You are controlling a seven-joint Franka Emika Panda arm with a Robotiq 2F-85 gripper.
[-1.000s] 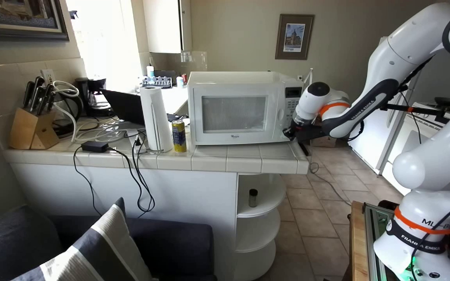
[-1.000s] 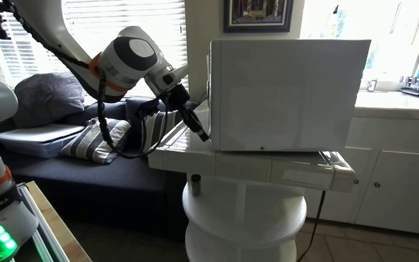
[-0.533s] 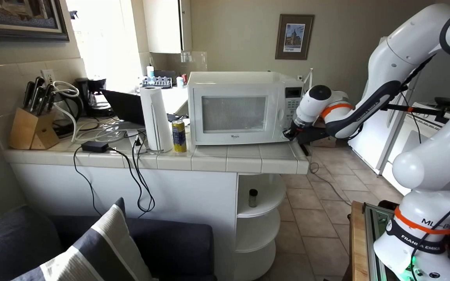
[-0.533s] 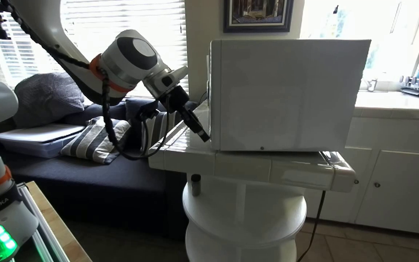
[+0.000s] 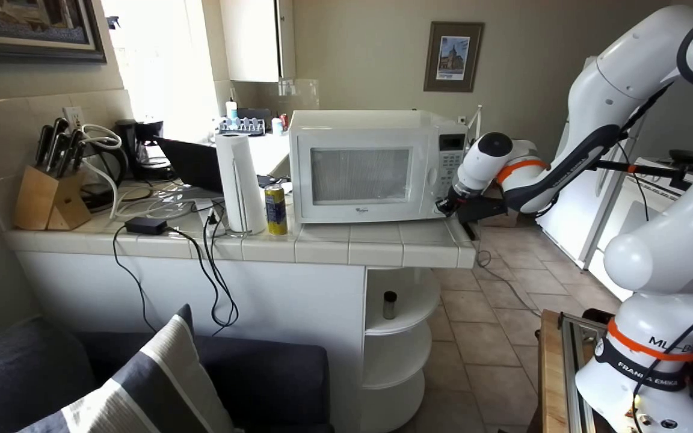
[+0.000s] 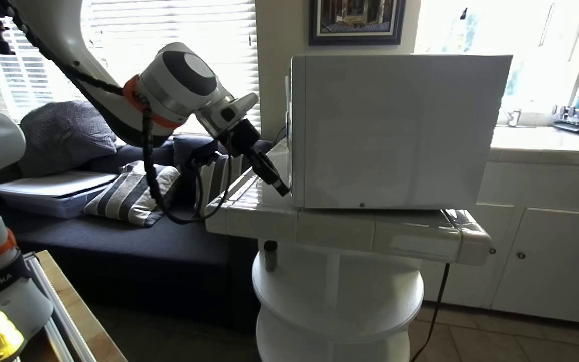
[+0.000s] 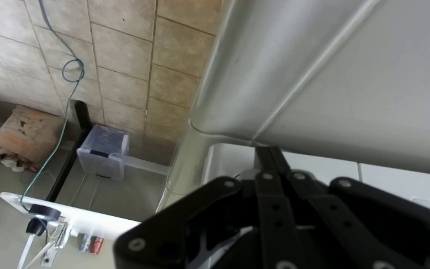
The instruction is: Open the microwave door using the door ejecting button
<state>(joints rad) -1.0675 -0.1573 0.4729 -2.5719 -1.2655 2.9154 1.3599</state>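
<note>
microwave [image 6: 400,131]: white, boxy, upright on the tiled counter [image 5: 349,252], close to its end; front turned toward the couch [image 5: 262,373].
microwave door [image 5: 367,176]: closed, flush with the front; grey window [image 5: 355,171] set in a white panel.
control strip [image 5: 452,157]: beside the door, dark display over a keypad; low end covered by the gripper [image 7: 270,151].
ejecting button: cannot be told from these views.
gripper pose: black, tilted downward, at the lower front corner of the microwave, on the control strip side.
fingers [image 7: 262,160]: pressed together, side by side, as the wrist view shows.
contact: fingertips just beside the microwave front in an exterior view; touching or apart, cannot tell.
arm [image 5: 617,78]: white, orange bands; base light [image 6: 5,329] showing yellow.
counter goods: paper towel roll [image 5: 240,186] upright; yellow and blue can [image 5: 275,209] between roll and microwave; dark laptop [image 5: 190,163] beside the roll; black adapter [image 5: 146,226] near the counter edge; knife block [image 5: 52,198] well apart from the microwave.
shelves [image 5: 415,305]: white, rounded, below the counter; dark-capped jar [image 5: 389,305] on the upper one.
couch: dark; striped pillow [image 5: 154,367] leaning on it.
floor [image 7: 125,48]: tiled; looped cord [image 7: 83,70], clear bin [image 7: 105,149] and crumpled brown bag [image 7: 26,132] in the wrist view.
wall [image 5: 358,54]: framed picture [image 5: 453,57], higher than the microwave.
</note>
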